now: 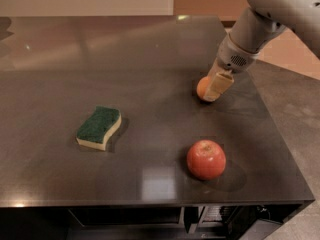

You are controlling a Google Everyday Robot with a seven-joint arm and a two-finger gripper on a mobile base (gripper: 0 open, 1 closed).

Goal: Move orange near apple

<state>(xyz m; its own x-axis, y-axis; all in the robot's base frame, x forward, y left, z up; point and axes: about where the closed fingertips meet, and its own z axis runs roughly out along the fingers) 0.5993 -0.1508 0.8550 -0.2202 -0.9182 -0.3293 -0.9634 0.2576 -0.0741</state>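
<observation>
claw (211,91) over the orange (201,88) near the table's (150,49) right edge, grip cannot be told; open table separates orange from apple (206,159).

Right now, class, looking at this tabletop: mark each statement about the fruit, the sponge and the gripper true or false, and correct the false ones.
1. The gripper is down at the orange, on the right part of the table. True.
2. The apple touches the orange. False: they lie apart, with the apple nearer the front edge.
3. The sponge lies green side up, left of both fruits. True.
4. The apple is smaller than the orange. False: the apple is the larger fruit.
</observation>
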